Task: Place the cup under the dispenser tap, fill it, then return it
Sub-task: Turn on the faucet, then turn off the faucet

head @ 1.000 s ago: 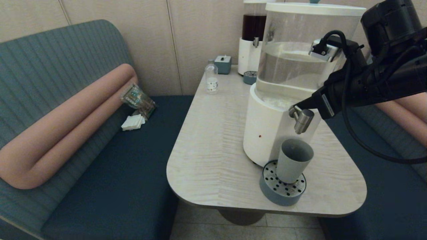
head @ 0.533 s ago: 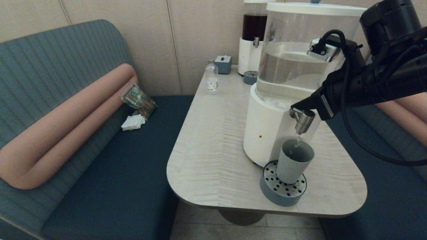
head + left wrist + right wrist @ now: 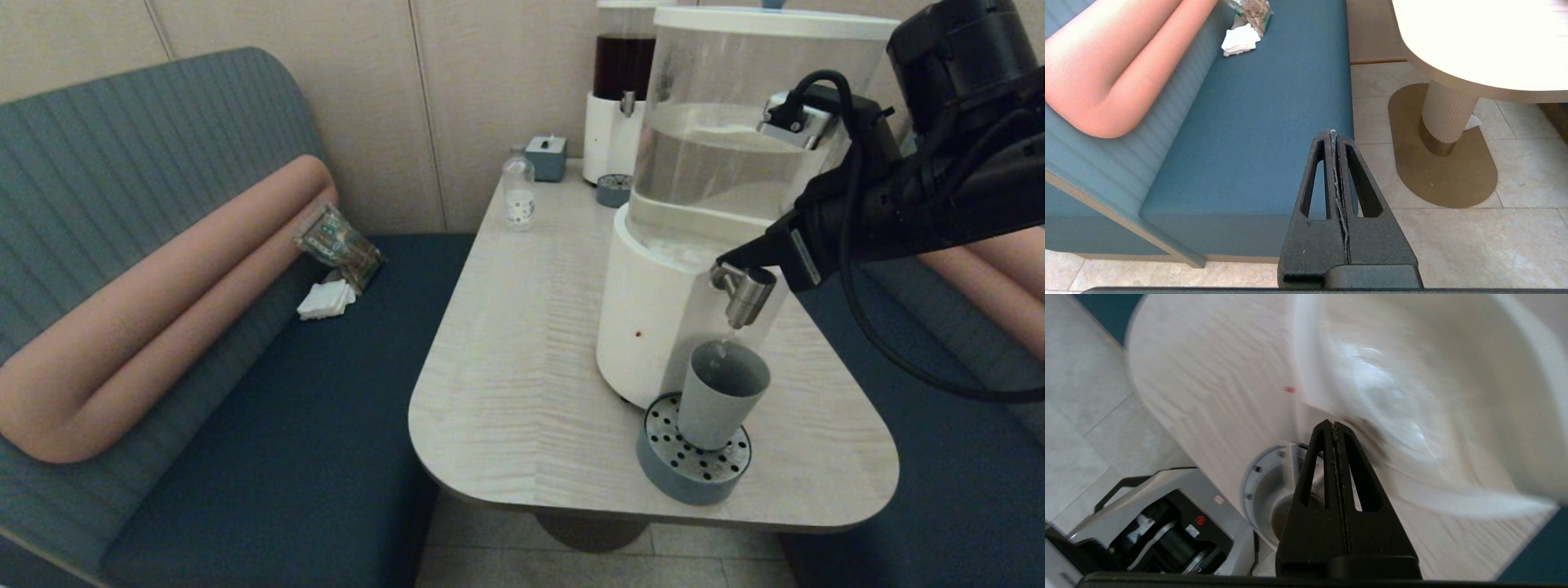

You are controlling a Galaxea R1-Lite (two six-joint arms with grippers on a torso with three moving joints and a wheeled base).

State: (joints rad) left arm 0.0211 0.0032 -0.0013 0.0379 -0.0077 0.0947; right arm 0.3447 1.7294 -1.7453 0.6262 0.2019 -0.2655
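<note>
The grey-blue cup (image 3: 722,394) stands upright on the round drip tray (image 3: 692,461), directly below the steel dispenser tap (image 3: 743,296). A thin stream of clear liquid falls from the tap into the cup. My right gripper (image 3: 722,263) is shut, with its tip pressed on top of the tap at the dispenser's white base (image 3: 649,327). In the right wrist view the shut right gripper (image 3: 1333,424) points at the dispenser, with the drip tray (image 3: 1257,482) below it. My left gripper (image 3: 1333,132) hangs shut and empty beside the bench, off the table.
A second dispenser with dark liquid (image 3: 620,90), its small tray (image 3: 612,189), a small bottle (image 3: 518,194) and a teal box (image 3: 546,157) stand at the table's far end. The teal bench (image 3: 269,425) with a pink bolster (image 3: 155,318) lies to the left.
Liquid has started flowing from the tap into the cup. My right gripper stays on the tap, shifted only slightly. The cup has not moved.
</note>
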